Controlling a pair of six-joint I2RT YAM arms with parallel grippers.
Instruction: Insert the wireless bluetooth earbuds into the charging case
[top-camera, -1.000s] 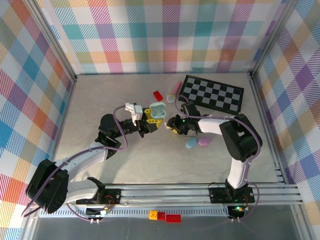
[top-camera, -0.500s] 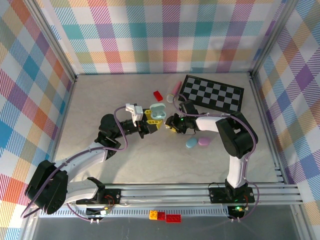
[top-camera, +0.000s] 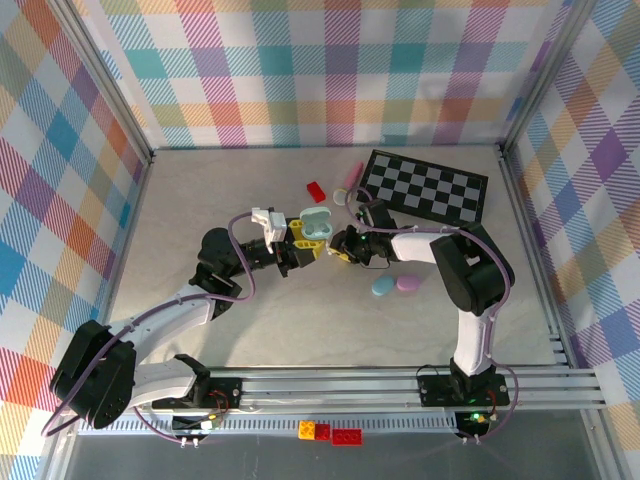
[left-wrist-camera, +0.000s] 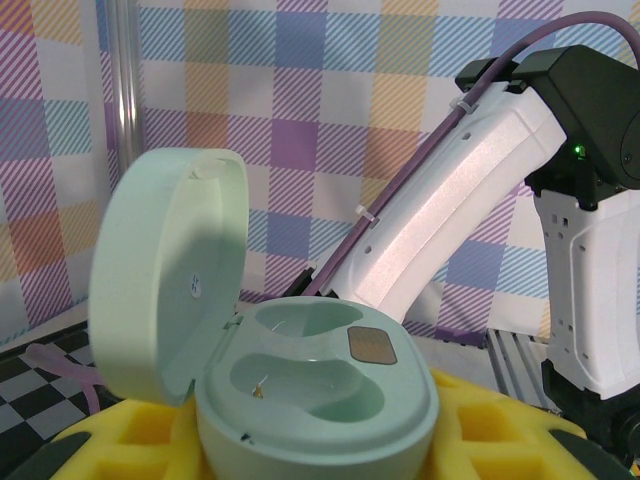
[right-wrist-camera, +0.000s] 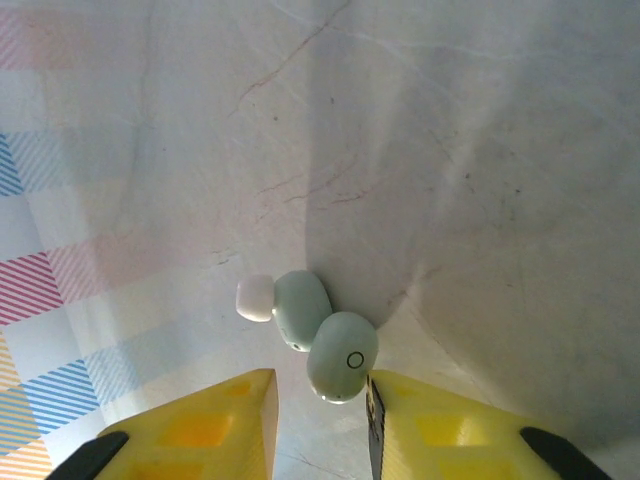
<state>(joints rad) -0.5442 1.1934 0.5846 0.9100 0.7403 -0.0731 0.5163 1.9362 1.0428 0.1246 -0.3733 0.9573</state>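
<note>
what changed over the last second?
Right tool slid slightly left toward the open mint case, now straddling one mint earbud, not clamped. Left tool kept gripping the case, unmoved. Blue case, pink case, checkerboard, red brick: same.

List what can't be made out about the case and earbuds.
- Mint case base: left wrist view, cut off by the bottom edge.
- Earbuds: top view, too small to pick out by the right hand.
- Nearer earbud contact with a fingertip: right wrist view, the fingertip overlaps its edge.
</note>
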